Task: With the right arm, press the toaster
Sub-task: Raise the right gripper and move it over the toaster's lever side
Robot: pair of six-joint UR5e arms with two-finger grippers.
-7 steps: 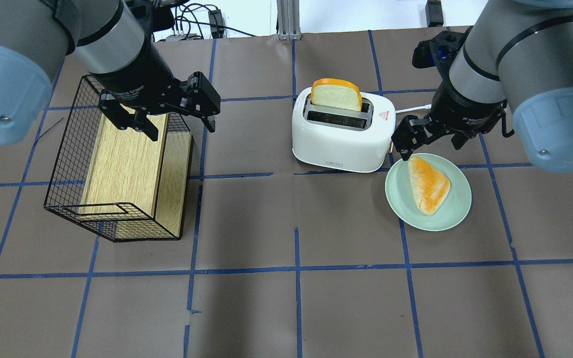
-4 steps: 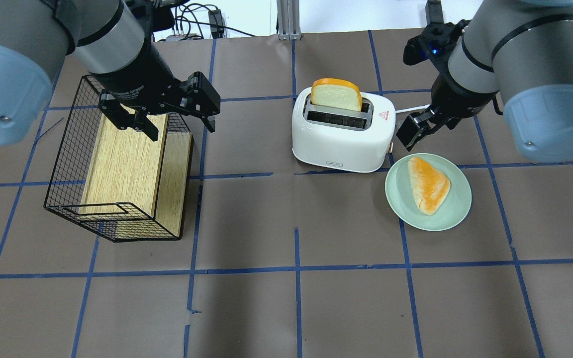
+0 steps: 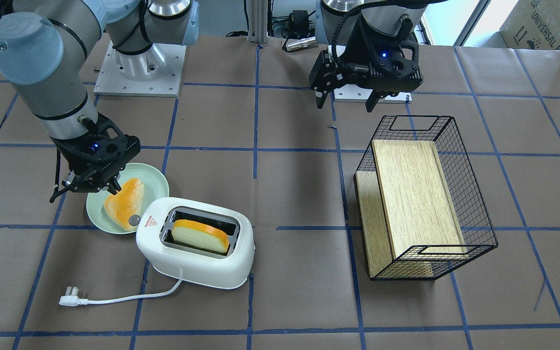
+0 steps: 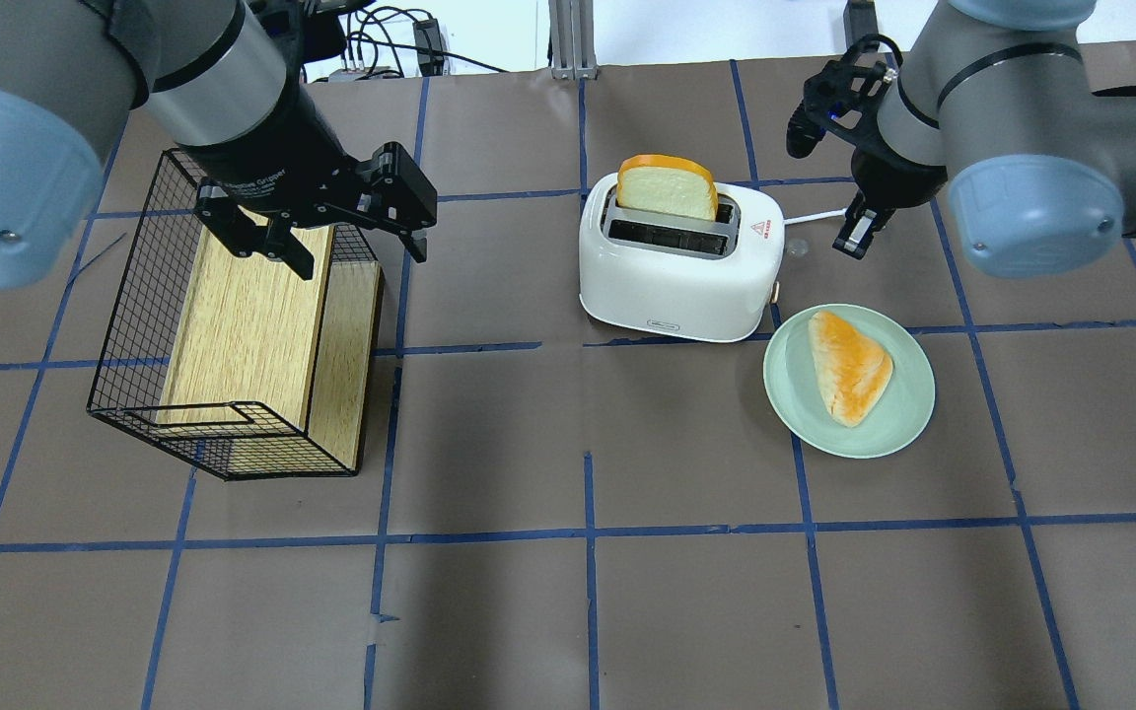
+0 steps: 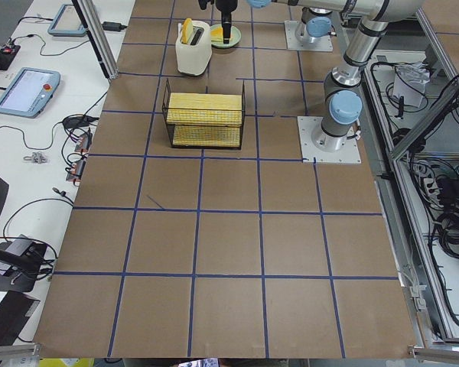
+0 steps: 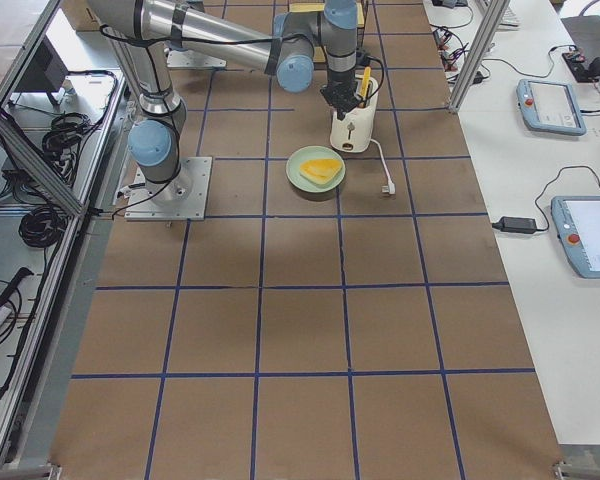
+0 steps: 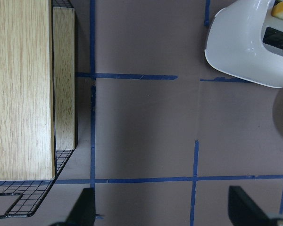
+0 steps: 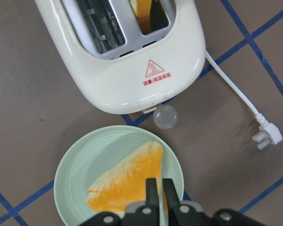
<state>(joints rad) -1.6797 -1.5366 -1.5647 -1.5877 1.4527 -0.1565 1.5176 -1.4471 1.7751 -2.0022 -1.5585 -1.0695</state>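
The white toaster (image 4: 676,281) stands at mid-table with a slice of bread (image 4: 667,187) upright in its far slot. It also shows in the front view (image 3: 197,265) and the right wrist view (image 8: 132,80). A small grey knob (image 8: 165,116) sits at its end by the red triangle sticker. My right gripper (image 4: 852,240) is shut and empty. It hovers to the right of the toaster's knob end, apart from it, above the white cord (image 4: 815,215). In its wrist view the fingers (image 8: 152,188) sit over the plate. My left gripper (image 4: 356,251) is open and empty over the wire basket.
A pale green plate (image 4: 913,414) with a wedge of bread (image 4: 849,365) lies just right of the toaster's front corner. The cord ends in a plug (image 3: 68,299). A black wire basket (image 4: 124,325) holding a wooden box (image 4: 243,325) lies at the left.
My right gripper has drawn back from the toaster's knob end, going right and farther away. The bread slice stays up in the slot. The left arm has not moved.
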